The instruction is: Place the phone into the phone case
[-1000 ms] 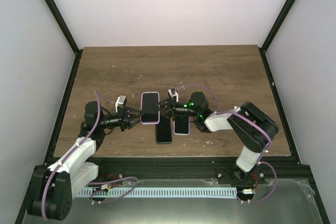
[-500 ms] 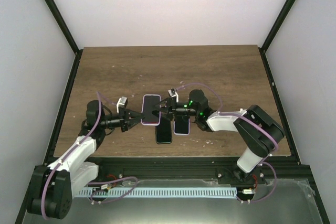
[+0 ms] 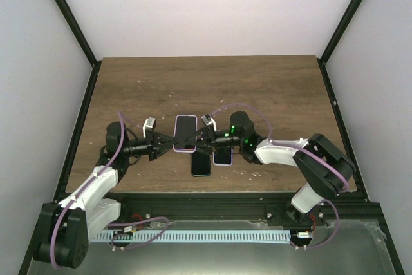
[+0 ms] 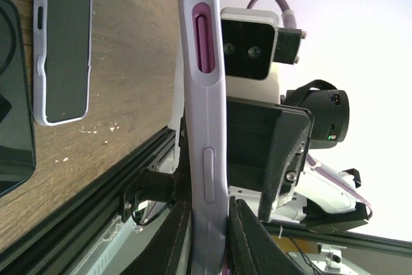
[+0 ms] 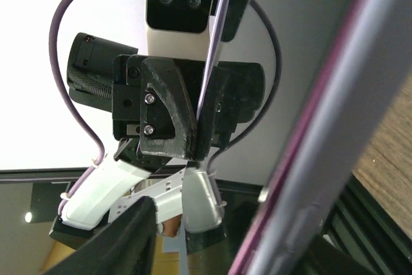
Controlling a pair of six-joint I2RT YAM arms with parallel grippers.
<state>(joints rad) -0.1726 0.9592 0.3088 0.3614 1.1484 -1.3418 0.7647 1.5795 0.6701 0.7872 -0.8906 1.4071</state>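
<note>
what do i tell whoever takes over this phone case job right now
Grip: left pincer is shut on the left edge of the lilac-rimmed phone case, which appears lifted off the wooden table. The right pincer is open at the case's right edge, not gripping.
Things: bare black phone lies flat on the table, nearer the arm bases than the held case. A white-rimmed phone or case lies just right of it.
Done: case in hand.
Left: black phone is uncased. I cannot tell whether the held case already has a phone in it, so check before seating.
</note>
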